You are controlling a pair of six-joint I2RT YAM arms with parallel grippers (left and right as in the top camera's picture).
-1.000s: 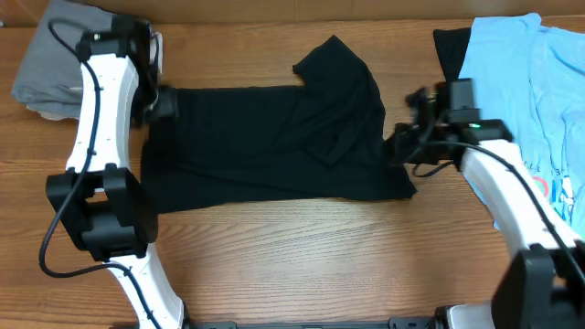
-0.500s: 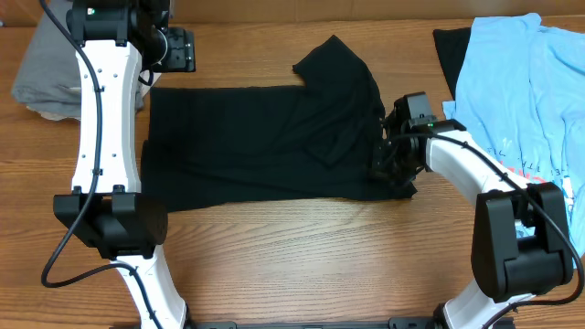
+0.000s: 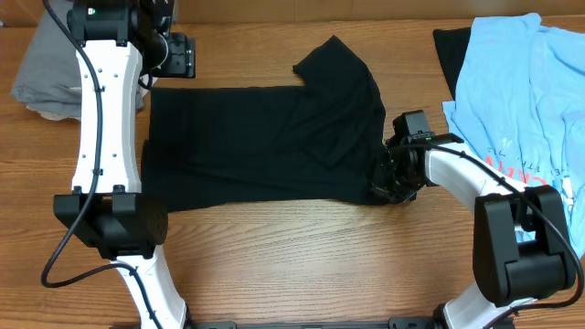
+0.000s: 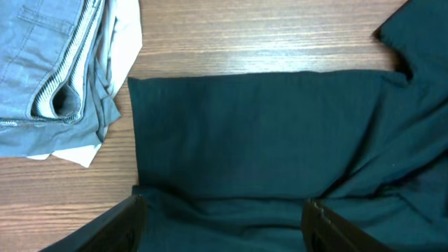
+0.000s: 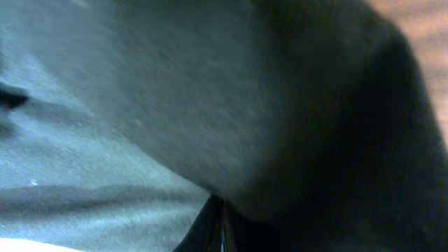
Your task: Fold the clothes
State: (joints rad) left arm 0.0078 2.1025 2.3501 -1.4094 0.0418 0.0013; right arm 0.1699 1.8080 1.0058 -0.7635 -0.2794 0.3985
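Observation:
The black T-shirt [image 3: 265,137] lies spread across the middle of the table, one sleeve [image 3: 334,59] pointing to the far side. My left gripper [image 3: 180,58] hangs open above the shirt's far left corner; in the left wrist view its fingers [image 4: 119,224] frame the shirt [image 4: 266,133] with nothing between them. At the shirt's near right corner my right gripper [image 3: 388,180] is shut on the fabric. The right wrist view is filled by dark cloth [image 5: 231,91] draped over the closed jaws. A light blue red-printed tee [image 3: 521,91] lies at the far right.
Folded grey and beige garments [image 3: 50,64] are stacked at the far left, also in the left wrist view [image 4: 56,70]. A black cloth edge [image 3: 448,46] shows beside the blue tee. Bare wood [image 3: 302,256] runs along the near side.
The left gripper has lifted off the shirt's left edge toward the far side and stayed there. My right gripper has slid toward the near side, drawing the shirt's right corner inward.

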